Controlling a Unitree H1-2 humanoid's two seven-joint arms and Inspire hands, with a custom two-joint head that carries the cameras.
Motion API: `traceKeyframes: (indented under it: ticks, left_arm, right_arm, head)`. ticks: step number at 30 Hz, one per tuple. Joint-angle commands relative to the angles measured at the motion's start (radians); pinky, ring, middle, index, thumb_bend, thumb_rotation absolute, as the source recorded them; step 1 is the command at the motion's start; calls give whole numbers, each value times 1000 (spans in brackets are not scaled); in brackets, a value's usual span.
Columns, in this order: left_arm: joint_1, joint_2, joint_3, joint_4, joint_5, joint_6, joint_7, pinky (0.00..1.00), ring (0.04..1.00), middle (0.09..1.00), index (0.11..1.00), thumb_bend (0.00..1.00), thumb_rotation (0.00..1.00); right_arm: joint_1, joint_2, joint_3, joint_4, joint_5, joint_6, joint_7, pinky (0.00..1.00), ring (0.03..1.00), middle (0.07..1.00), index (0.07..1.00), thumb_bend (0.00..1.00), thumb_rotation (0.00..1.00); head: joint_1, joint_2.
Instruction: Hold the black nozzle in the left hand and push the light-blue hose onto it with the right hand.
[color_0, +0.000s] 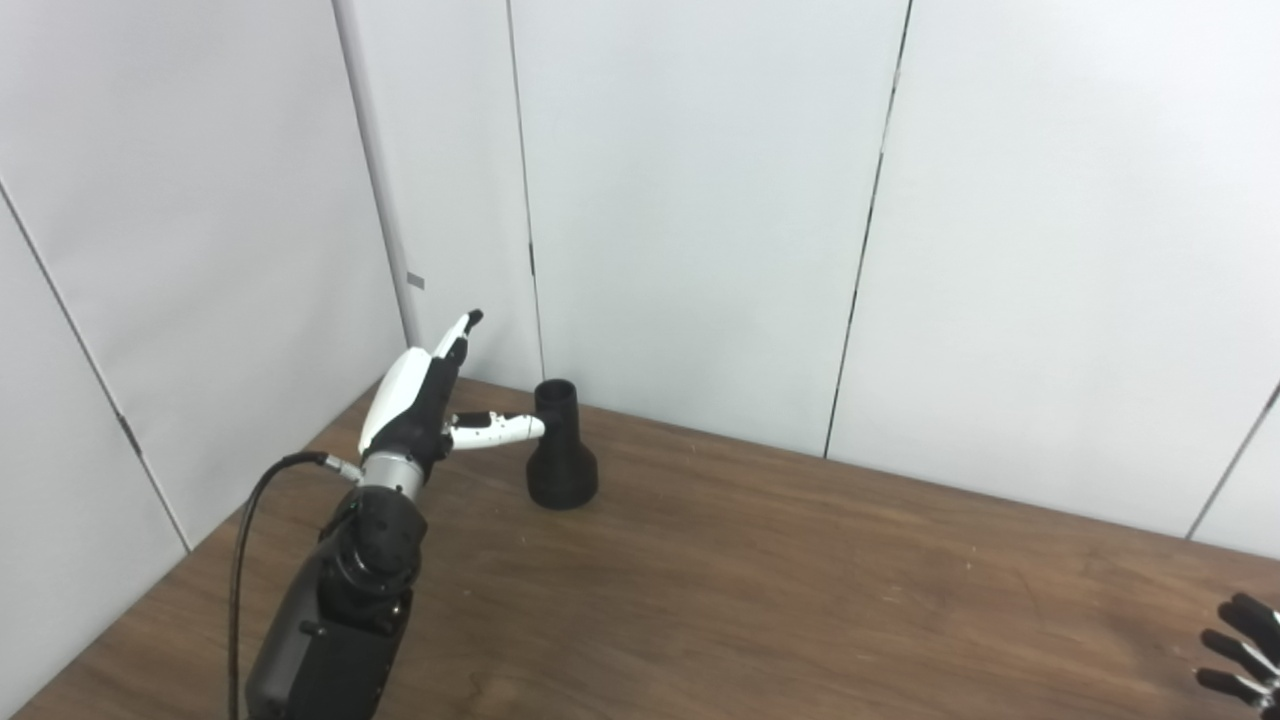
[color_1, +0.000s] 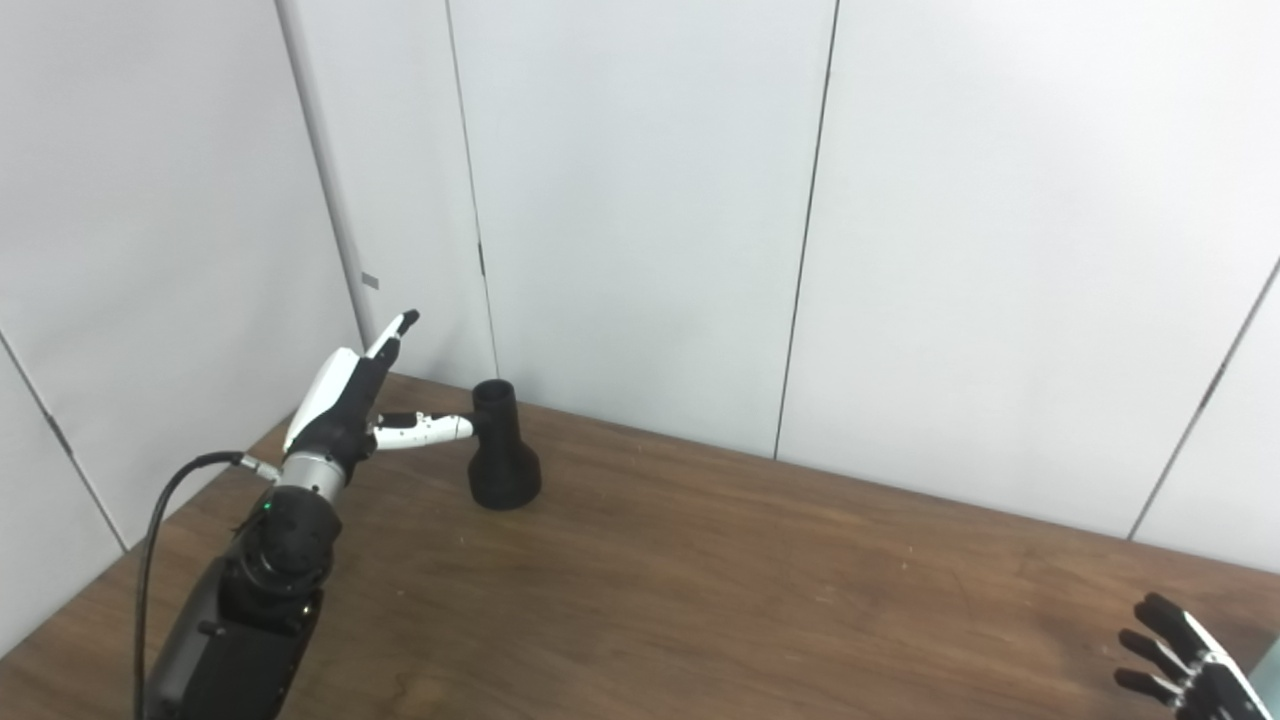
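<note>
Matte black flared nozzle (color_0: 560, 450) stands upright beside spread, empty left hand (color_0: 425, 395).

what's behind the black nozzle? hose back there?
Behind the black nozzle only the white wall panels show; no hose shows there. The nozzle stands on the table, hiding its own footprint.

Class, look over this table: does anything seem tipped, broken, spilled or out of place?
Nothing is damaged or spilled. The nozzle stands upright on the table, beside the open left hand. One oddity: only part of the hose is in view.
</note>
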Motion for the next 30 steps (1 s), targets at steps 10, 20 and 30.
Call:
traceKeyframes:
  ticks: [10,20,30]
  left_arm:
    - [-67,58,-53,146,6,-60,78,1000,1000,1000,1000,1000,444]
    - [-105,74,-101,294,-29,-136,74,1000,1000,1000,1000,1000,487]
    - [-141,99,-186,319,5,-62,52,1000,1000,968,1000,1000,431]
  right_arm:
    - [43,-8,-6,22,2,-7,3,740,849,930,919,828,246]
    - [56,-10,-7,-1,16,34,16,735,842,926,915,843,268]
    - [68,-16,0,-18,19,46,28,727,837,923,913,855,285]
  head:
    - [-8,7]
    - [-18,17]
    - [-20,27]
